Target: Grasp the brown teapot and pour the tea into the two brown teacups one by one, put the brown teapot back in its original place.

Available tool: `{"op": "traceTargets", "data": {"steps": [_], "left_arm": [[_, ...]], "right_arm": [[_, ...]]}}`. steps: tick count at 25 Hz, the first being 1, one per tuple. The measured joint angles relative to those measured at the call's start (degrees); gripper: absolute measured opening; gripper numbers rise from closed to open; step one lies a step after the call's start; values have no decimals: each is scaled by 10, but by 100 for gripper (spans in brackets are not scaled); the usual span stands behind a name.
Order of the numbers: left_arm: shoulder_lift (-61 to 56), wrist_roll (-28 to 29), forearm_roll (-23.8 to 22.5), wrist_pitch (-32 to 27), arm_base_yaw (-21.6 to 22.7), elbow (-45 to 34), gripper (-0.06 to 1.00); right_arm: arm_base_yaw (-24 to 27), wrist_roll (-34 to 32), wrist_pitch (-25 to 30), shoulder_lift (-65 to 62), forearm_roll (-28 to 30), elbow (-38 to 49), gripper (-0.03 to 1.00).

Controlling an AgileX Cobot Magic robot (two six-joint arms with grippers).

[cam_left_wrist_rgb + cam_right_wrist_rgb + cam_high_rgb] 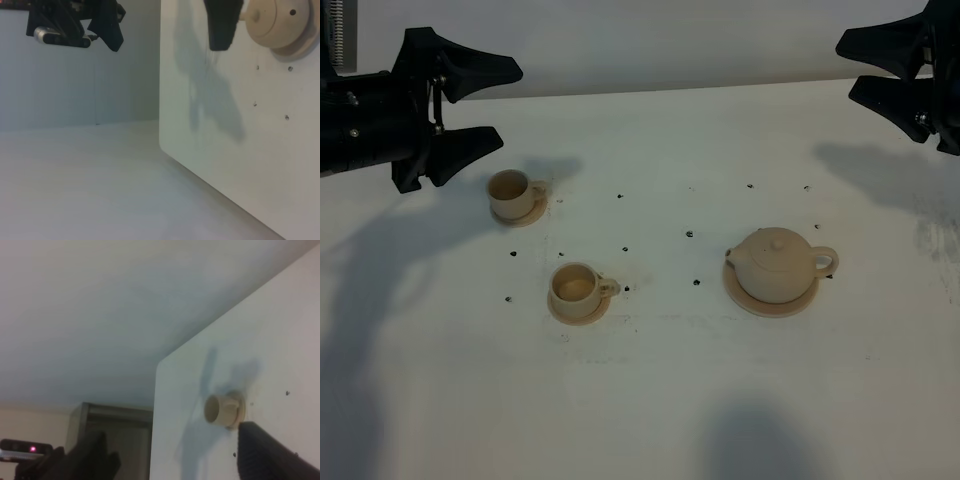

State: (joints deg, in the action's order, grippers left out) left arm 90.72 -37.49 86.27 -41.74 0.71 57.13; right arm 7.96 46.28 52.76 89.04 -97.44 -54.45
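the brown teapot (775,265) is resting upright, lid on, on its wide saucer (758,303) on the right part of the white tabletop (670,390), with the spout pointing left and the handle right. the two brown teacups are being kept on their small saucers on the left part, the far teacup (510,193) near the left pincer (507,105) and the near teacup (577,287) closer to the middle, well apart from the teapot. the left pincer is being held wide open and empty above the far left edge, and the right pincer (847,68) is likewise being held open, gripping nothing, above the far right corner.
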Motion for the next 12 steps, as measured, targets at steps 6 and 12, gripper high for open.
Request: {"op": "traceTargets", "data": {"steps": [6,12], "left_arm": [[0,0,-4,0,0,3,76],[0,0,-4,0,0,5,76]], "right_arm": [[-2,4,0,0,0,0,56],[-27,10,-5,0,-7,0,56]]}}
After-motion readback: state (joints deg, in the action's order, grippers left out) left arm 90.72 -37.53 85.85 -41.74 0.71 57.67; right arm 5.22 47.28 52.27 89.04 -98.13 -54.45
